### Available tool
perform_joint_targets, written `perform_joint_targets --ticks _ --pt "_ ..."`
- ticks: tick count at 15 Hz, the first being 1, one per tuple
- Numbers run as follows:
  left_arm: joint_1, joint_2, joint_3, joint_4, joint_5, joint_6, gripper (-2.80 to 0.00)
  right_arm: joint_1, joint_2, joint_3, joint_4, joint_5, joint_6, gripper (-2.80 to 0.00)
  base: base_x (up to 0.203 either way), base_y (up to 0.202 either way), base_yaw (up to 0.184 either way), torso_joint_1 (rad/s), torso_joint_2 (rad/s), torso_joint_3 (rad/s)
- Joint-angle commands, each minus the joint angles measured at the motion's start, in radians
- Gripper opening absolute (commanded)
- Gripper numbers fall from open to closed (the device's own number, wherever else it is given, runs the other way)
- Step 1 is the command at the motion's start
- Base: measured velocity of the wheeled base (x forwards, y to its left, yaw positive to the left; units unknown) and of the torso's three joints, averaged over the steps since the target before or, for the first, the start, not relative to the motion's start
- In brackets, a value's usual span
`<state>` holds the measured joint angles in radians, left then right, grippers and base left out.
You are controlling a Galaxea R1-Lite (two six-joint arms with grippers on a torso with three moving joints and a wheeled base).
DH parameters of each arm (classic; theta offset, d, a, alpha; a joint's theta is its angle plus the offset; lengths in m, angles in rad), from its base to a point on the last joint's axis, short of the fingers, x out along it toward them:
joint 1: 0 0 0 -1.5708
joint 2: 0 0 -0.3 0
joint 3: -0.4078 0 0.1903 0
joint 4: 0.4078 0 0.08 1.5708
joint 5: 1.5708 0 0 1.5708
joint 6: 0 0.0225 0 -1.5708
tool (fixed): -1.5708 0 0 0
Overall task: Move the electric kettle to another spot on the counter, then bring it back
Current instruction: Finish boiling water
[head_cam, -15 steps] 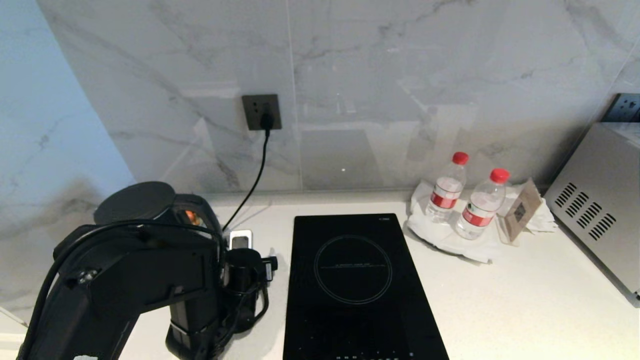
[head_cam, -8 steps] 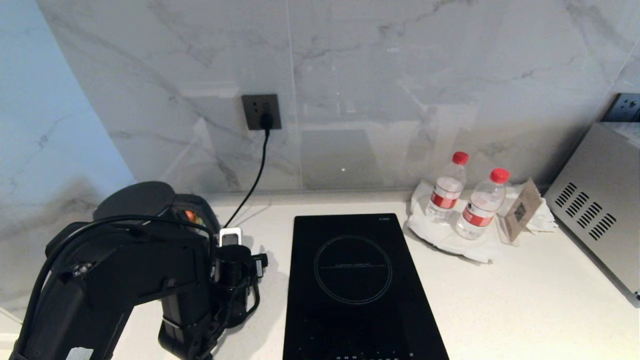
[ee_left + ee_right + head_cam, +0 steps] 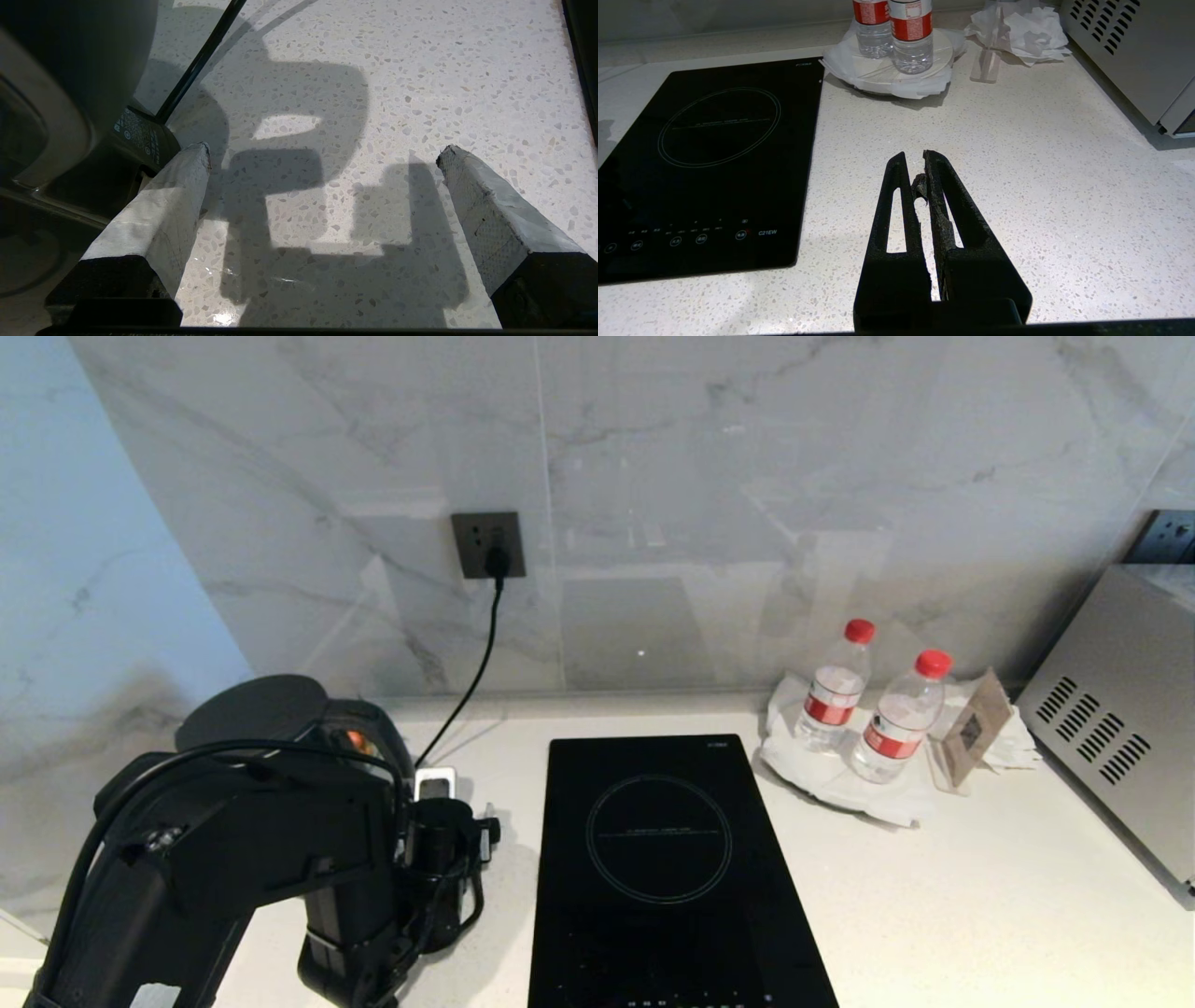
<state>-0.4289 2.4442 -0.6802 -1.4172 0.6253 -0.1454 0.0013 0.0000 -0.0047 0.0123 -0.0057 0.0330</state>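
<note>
Leftward and slightly back toward the robot — so the left end effector [image 3: 322, 158] has shifted beside the electric kettle [image 3: 280, 719], its fingers spread wide over bare table [image 3: 980, 896] and holding nothing. That kettle stands at the table's far left, near the wall. The right end effector [image 3: 920, 168] is pressed together, parked. Whether the kettle has been moved and returned — I cannot tell.

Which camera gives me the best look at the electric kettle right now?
The head view: the electric kettle stands at the counter's left end, lid and upper body visible, lower part hidden behind the left arm. The left wrist view catches only its dark lower wall beside the open left gripper. The right wrist view misses it.
</note>
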Motion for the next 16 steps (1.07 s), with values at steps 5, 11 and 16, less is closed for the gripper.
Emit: perform_joint_targets --ticks 5,11,16 --pt "0.017 0.042 -0.032 -0.003 0.001 -0.002 0.0 0.0 0.002 0.0 0.0 0.0 0.0 -2.8 0.0 0.0 0.0 0.0 0.0 0.0" --pt "0.018 0.056 -0.026 0.017 -0.001 -0.004 0.0 0.0 0.002 0.0 0.0 0.0 -0.001 -2.8 0.0 0.0 0.0 0.0 0.0 0.0" --pt "0.016 0.045 -0.021 0.015 0.001 -0.012 0.0 0.0 0.002 0.0 0.0 0.0 0.001 -2.8 0.0 0.0 0.0 0.0 0.0 0.0"
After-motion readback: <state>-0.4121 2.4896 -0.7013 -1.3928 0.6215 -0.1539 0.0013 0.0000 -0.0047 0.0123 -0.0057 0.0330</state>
